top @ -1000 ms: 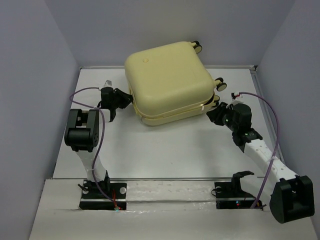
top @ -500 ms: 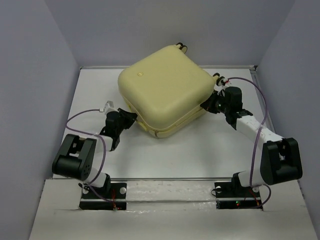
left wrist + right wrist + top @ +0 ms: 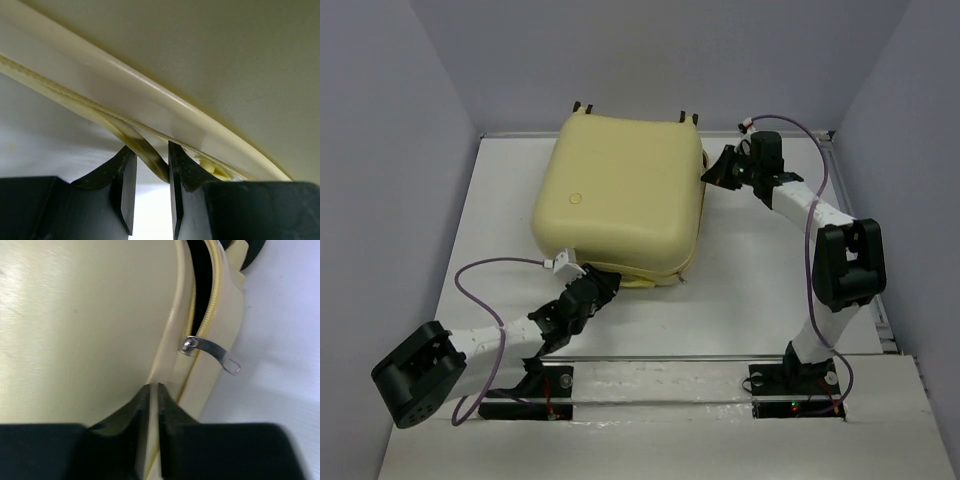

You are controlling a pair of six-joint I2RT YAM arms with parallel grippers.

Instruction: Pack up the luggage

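Pale yellow plastic filled most of the scene: the luggage [image 3: 620,200] lay flat on the white table [image 3: 760,290], towards the back wall and a little left of centre, its wheels [image 3: 688,118] at the far edge. The left gripper [image 3: 149,165] sat low against the near edge of the case, its fingers [image 3: 125,185] parted by only a narrow gap; a loose yellow strip [image 3: 134,141] hanging from the seam ran down into that gap, and I could not tell whether it was pinched or merely lying there. The right gripper [image 3: 153,390] was at the far right corner, its fingers [image 3: 140,412] drawn together to a hairline with their tips against the rim of the upper shell, nothing plainly held between them. Just beside it the zip stood unclosed, black lining [image 3: 199,275] showing in the opening and the silver zip pull [image 3: 210,352] sticking out sideways. The risks looked real from here: if the left arm moved while the strip sat between its fingers, the strip could snag and drag or twist the case; a push at the rim from the right could slide the case on the smooth table instead of closing it; and the tips, so near the pull, might knock it aside without catching it
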